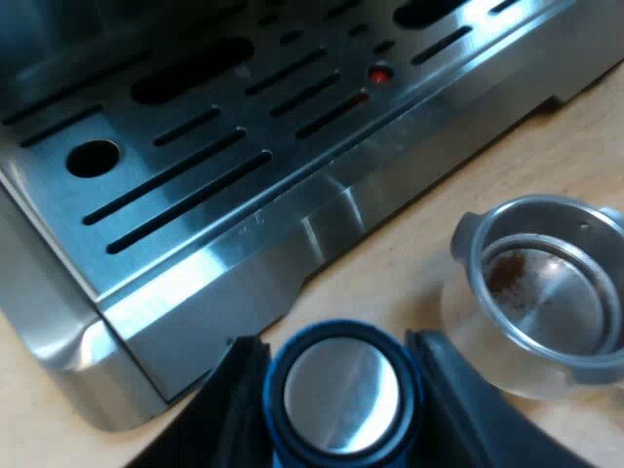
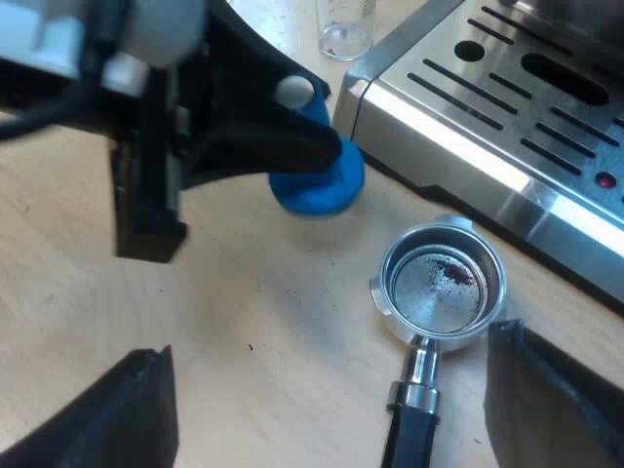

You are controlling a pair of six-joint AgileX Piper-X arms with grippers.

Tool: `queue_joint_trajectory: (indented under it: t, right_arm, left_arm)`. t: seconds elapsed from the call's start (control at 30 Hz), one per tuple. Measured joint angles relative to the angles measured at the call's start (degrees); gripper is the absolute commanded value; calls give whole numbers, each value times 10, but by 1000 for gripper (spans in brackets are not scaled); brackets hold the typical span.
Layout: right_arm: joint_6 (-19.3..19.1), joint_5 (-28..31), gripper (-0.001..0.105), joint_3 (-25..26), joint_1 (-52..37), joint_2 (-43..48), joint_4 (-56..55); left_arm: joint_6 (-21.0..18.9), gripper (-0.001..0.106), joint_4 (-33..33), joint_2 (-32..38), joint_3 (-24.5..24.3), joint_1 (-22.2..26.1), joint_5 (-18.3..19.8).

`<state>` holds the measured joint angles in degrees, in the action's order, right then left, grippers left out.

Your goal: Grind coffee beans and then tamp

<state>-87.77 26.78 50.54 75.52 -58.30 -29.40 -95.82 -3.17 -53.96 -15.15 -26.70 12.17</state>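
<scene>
Tamper (image 1: 341, 390), blue, is clamped btwn the left gripper's (image 1: 334, 351) 2 fingers, near the espresso machine (image 1: 292, 224). Holder (image 2: 444, 283) lies on the table (image 2: 244, 322) w/ few grounds inside; right gripper (image 2: 330, 346) is spread wide above it.

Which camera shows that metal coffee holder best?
The right wrist view: it looks down into the metal holder, whole bowl with a few grounds, plus the start of its dark handle. The left wrist view catches the metal holder slantwise, partly cut off.
</scene>
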Motion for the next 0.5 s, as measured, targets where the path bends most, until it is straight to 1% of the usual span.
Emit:
queue_joint_trajectory:
  t: [0.07,0.1,0.17,0.5]
  right_arm:
    - [0,0,67,0,0,0,0]
    - [0,0,67,0,0,0,0]
    - [0,0,67,0,0,0,0]
    - [0,0,67,0,0,0,0]
  left_arm:
    - [0,19,35,46,1,0,0]
    - [0,19,45,53,1,0,0]
    - [0,19,79,97,1,0,0]
    - [0,19,190,255,1,0,0]
